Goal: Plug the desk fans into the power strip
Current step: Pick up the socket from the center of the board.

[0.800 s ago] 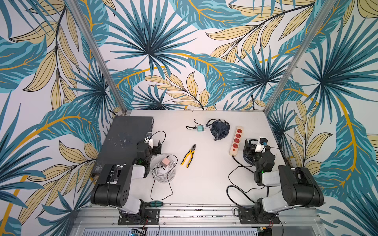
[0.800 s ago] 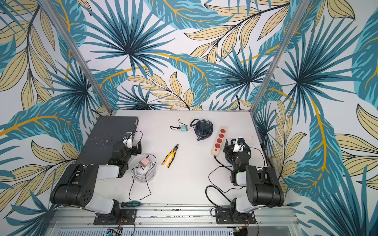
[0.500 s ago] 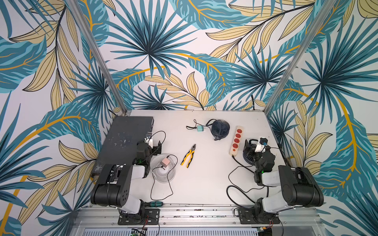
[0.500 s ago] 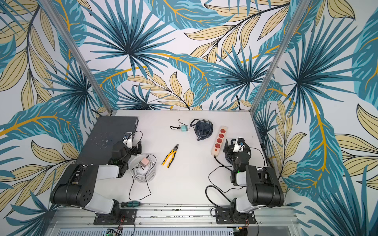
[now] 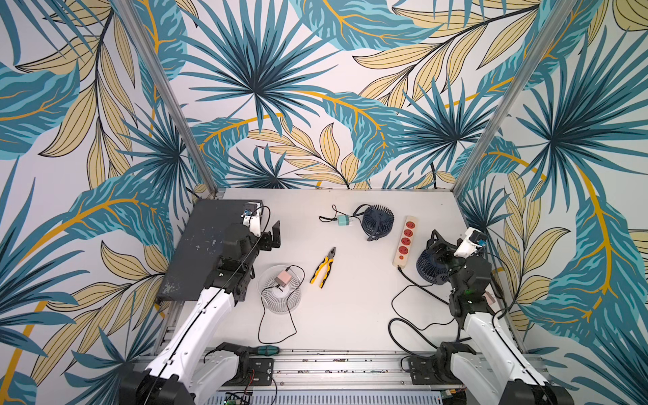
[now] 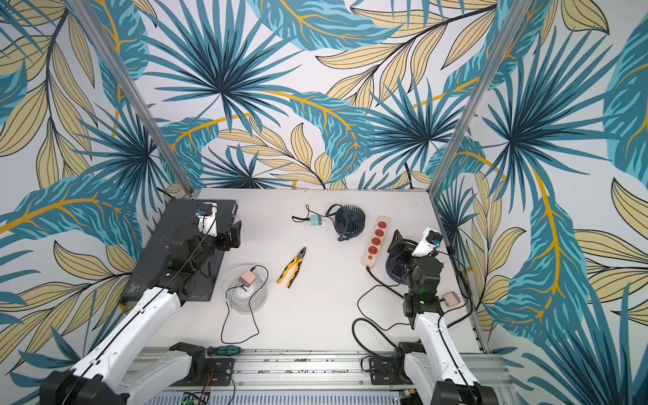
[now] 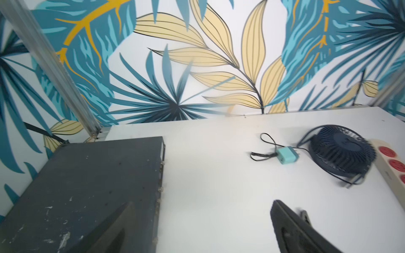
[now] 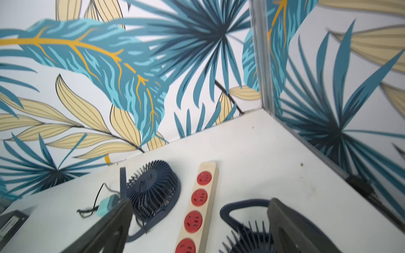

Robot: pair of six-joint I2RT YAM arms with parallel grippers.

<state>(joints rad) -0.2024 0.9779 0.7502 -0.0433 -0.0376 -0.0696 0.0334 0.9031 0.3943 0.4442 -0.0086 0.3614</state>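
The cream power strip (image 5: 405,242) (image 6: 376,242) (image 8: 202,197) lies at the back right, its red sockets facing up. A navy desk fan (image 5: 378,218) (image 7: 341,151) lies to its left, with a teal plug (image 5: 342,220) (image 7: 287,155) loose on the table. A second navy fan (image 5: 433,264) (image 8: 247,236) lies right of the strip, below my right gripper (image 5: 445,242) (image 8: 199,210), which is open and empty. My left gripper (image 5: 271,238) (image 7: 201,219) hovers open by the dark box, holding nothing.
A dark flat box (image 5: 207,245) fills the left side. A white fan (image 5: 279,289) carries a pink plug (image 5: 282,279). Yellow pliers (image 5: 324,266) lie mid-table. The strip's black cord (image 5: 403,315) loops at the front right. A screwdriver (image 5: 263,349) lies at the front edge.
Both arms have lifted out of their folded pose, elbows swinging back and up. The grippers have risen and stay open. Nothing on the table has moved.
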